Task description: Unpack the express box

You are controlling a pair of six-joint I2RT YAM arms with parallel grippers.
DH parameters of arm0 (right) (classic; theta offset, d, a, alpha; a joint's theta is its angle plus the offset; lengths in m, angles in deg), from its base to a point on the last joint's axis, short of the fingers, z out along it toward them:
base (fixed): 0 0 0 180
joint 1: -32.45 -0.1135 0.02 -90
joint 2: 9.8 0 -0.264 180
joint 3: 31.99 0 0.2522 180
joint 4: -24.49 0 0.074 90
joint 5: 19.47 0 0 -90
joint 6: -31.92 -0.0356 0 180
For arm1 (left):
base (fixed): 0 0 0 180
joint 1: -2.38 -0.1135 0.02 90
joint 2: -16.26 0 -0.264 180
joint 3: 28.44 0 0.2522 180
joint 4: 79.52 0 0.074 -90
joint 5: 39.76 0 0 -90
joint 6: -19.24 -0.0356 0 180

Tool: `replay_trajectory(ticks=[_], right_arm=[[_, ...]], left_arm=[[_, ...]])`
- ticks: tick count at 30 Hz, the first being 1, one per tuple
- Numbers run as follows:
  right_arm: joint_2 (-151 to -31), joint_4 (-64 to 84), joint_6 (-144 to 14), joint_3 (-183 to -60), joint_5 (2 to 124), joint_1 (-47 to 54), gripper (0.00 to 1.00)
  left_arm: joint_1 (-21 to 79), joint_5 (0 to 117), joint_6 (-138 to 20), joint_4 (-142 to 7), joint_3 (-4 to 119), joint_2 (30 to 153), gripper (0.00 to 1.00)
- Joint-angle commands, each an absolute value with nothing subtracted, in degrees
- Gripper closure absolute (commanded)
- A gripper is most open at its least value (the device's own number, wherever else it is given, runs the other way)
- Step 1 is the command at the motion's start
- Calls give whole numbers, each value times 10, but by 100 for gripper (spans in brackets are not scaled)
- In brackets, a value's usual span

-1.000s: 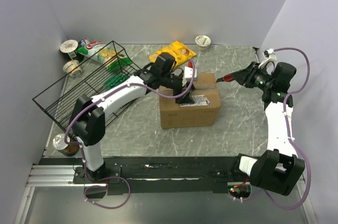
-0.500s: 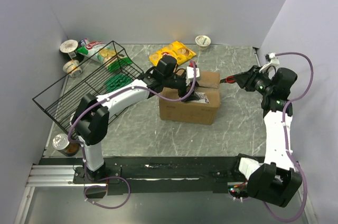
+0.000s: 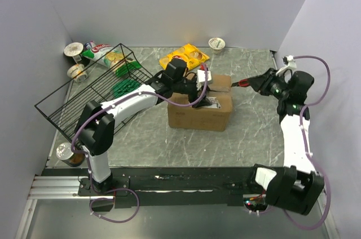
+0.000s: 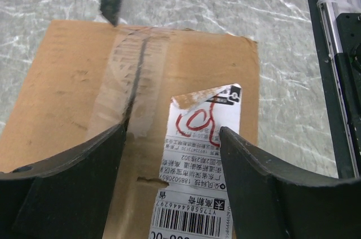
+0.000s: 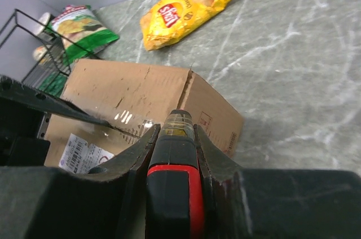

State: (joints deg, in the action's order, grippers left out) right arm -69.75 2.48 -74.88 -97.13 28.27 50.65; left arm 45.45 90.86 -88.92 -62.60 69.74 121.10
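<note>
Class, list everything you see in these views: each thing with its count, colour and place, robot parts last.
box: one, brown, table centre, taped seam on top
label: one, white, on box top
basket: one, black wire, tilted, left
yellow bag: one, beyond box
green bag: one, far left corner
cups: three, white; one at far edge, two far left
can: one, metal, near left
cutter: one, red and black, in right claw
table: one, grey marble
left claw: black, open, over box top
right claw: black, shut on cutter, right of box
</note>
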Motion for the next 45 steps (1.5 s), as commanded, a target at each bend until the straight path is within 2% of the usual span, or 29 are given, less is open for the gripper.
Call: replay_trajectory(ticks=[1,7,13,17,20,29,45], right_arm=[[-759,54,-774,-1022,255,478,100],[-831,70,-758,-1087,254,438,100],[-859,84,-746,-1098,259,422,100],[-852,91,-747,-1099,261,426,100],[-833,92,-753,-1098,274,427,100],[-753,122,-748,-1046,335,418,100],[-760,96,-702,-1039,366,381,100]], left_arm=[[453,921,-901,-573,689,1188,26],[453,913,-913,-559,686,1180,27],[454,908,-933,-558,711,1167,26],[454,915,-929,-581,714,1186,25],[454,905,-920,-596,714,1207,20],[454,867,-893,-625,707,1227,23],[454,856,-878,-629,695,1227,24]])
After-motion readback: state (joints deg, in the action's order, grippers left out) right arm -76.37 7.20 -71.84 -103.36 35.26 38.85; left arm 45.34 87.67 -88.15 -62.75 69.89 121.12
